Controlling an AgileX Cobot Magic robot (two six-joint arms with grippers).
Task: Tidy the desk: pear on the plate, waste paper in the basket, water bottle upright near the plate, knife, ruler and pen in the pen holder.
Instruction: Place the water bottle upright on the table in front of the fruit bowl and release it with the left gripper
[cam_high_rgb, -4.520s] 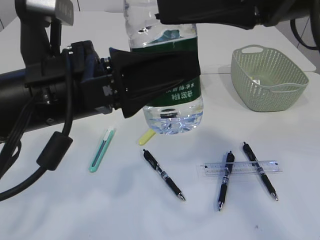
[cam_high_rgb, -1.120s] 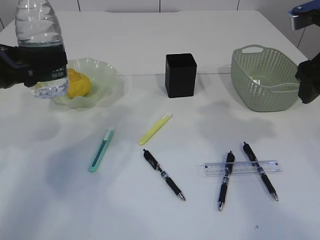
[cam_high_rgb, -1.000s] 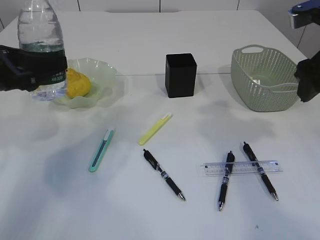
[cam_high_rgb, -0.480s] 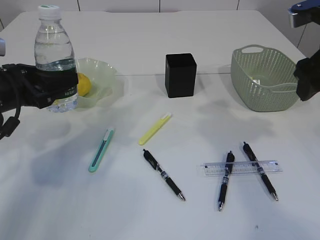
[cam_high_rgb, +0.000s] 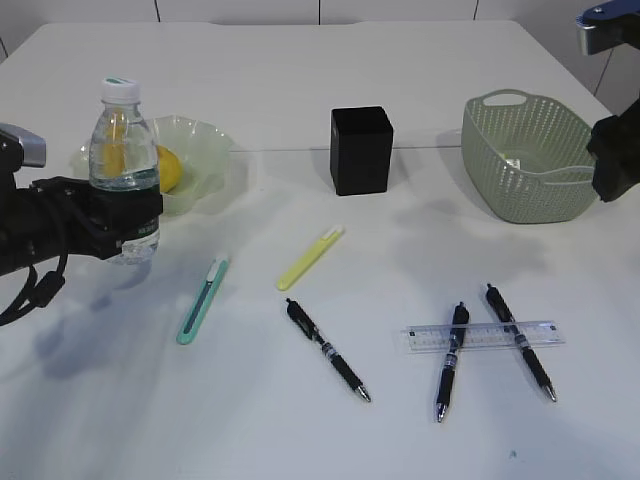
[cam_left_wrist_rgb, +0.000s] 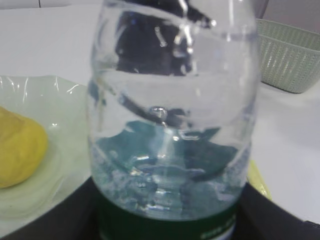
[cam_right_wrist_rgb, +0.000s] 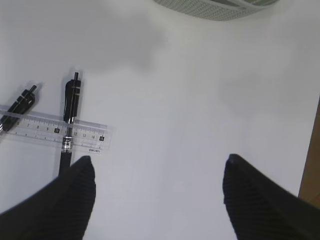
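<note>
My left gripper (cam_high_rgb: 128, 226) is shut on the green label of the water bottle (cam_high_rgb: 124, 150), which is upright just in front of the plate (cam_high_rgb: 205, 140); its base is still a little way above the desk (cam_high_rgb: 300, 440). The bottle (cam_left_wrist_rgb: 172, 115) fills the left wrist view, with the pear (cam_left_wrist_rgb: 20, 150) on the plate (cam_left_wrist_rgb: 60, 100) behind it. The pear (cam_high_rgb: 171, 170) shows past the bottle. A teal knife (cam_high_rgb: 203, 299), a yellow knife (cam_high_rgb: 310, 257), three pens (cam_high_rgb: 328, 350) and the ruler (cam_high_rgb: 485, 335) lie flat. My right gripper (cam_right_wrist_rgb: 157, 165) hangs open beside the ruler (cam_right_wrist_rgb: 55, 132).
The black pen holder (cam_high_rgb: 362, 150) stands at the back middle. At the back right sits the basket (cam_high_rgb: 535, 190), with a small pale lump inside, too small to tell. My right arm (cam_high_rgb: 612, 160) hangs at the right edge beside it.
My left gripper has brought the bottle down and well to the left, from above the middle of the desk to a little way above the desk in front of the plate. The right arm has moved down and to the right, and its gripper has opened.
</note>
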